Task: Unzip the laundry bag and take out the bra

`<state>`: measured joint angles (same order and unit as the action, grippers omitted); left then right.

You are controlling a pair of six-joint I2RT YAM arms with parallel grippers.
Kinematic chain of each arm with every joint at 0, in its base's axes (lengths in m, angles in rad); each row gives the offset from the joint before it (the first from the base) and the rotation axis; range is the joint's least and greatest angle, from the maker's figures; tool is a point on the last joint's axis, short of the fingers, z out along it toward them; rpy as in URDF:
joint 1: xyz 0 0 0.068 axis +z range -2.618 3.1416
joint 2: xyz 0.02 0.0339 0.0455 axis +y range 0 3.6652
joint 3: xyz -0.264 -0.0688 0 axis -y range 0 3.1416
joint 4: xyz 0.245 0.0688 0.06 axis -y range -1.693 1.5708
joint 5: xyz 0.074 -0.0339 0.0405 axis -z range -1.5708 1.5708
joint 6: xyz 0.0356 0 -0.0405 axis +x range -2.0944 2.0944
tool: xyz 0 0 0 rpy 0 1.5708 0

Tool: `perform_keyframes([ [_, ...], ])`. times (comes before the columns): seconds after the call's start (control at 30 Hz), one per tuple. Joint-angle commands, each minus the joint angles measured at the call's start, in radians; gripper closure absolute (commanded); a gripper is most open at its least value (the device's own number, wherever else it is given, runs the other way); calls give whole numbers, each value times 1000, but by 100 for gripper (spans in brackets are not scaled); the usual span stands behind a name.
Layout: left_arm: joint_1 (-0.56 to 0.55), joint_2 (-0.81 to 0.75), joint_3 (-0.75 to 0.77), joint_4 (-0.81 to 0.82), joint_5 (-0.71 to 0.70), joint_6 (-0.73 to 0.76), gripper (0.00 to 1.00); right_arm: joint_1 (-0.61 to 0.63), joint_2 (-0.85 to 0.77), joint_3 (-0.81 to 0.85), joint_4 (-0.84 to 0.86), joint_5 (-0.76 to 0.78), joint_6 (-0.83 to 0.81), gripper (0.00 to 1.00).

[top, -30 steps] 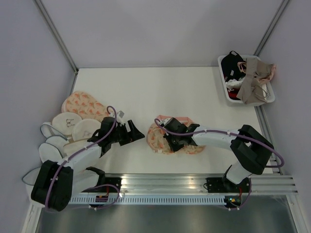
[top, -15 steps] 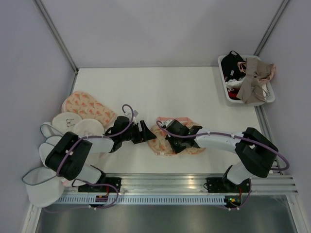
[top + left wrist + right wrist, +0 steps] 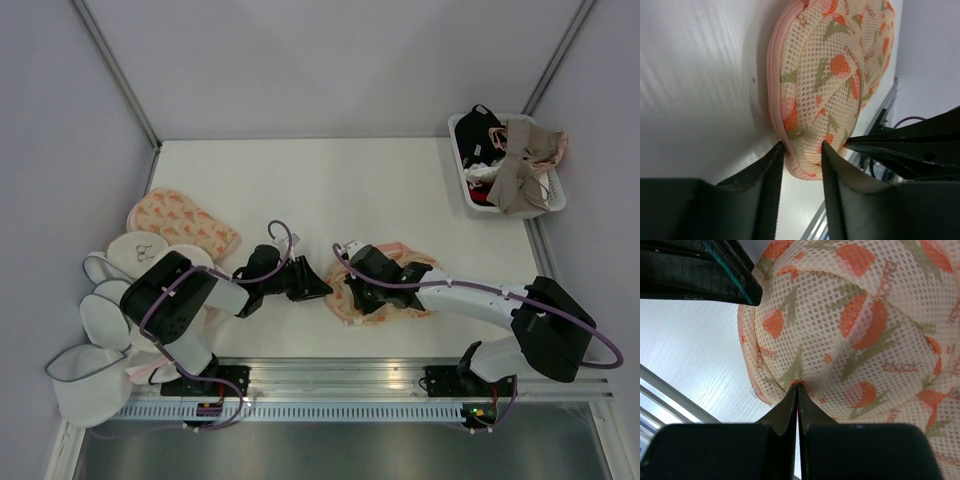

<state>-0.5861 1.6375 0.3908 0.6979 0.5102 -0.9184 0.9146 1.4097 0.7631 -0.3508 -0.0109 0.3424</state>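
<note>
Our right claw (image 3: 797, 386) pinches the bag (image 3: 865, 315); our left claw (image 3: 802, 145), part open, straddles its rim. Next, we seek the zipper pull.

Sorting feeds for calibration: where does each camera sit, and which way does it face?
Top external: above and behind the arms, facing down on the table; both arms show, left gripper and right gripper meeting at the laundry bag.
Left wrist: on the left arm, facing along its open gripper, which straddles the bag's pink edge.
Right wrist: on the right arm, facing along its shut gripper, pinching the bag's mesh.
Shared: all show the bag; each wrist view catches the other gripper.
</note>
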Motion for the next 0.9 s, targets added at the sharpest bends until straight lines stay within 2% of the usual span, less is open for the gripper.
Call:
perform_keyframes([
  [0.0, -12, 34, 6, 202, 71, -88, 62, 4, -37, -18, 35, -6, 30, 100],
  [0.1, -14, 56, 10, 268, 90, -118, 79, 4, -92, -37, 61, 5, 47, 100],
  [0.27, -17, 70, 22, 324, 108, -149, 98, 4, -242, -57, 81, 35, 73, 100],
  [0.5, -17, -10, 63, 289, 125, -143, 98, 4, -446, -77, 35, 166, 121, 100],
  [0.57, -17, -60, 85, 214, 122, -128, 98, 4, -462, -62, -25, 222, 139, 87],
  [0.6, -17, -135, 95, 178, 119, -119, 98, 3, -462, -56, -42, 268, 145, 78],
  [0.63, -17, -172, 108, 139, 113, -90, 98, 3, -466, -54, -53, 279, 156, 64],
  [0.7, -17, -307, 161, -35, 93, -44, 98, 4, -483, -59, -59, 301, 170, 55],
  [0.73, -17, -353, 186, -119, 59, 19, 98, 4, -515, -62, -57, 313, 179, 45],
  [0.77, -17, -393, 236, -259, 38, 51, 98, 4, -538, -71, -53, 325, 197, 43],
  [0.87, -15, -511, 322, -415, -16, 150, 98, 3, -638, -91, -54, 402, 230, 41],
])
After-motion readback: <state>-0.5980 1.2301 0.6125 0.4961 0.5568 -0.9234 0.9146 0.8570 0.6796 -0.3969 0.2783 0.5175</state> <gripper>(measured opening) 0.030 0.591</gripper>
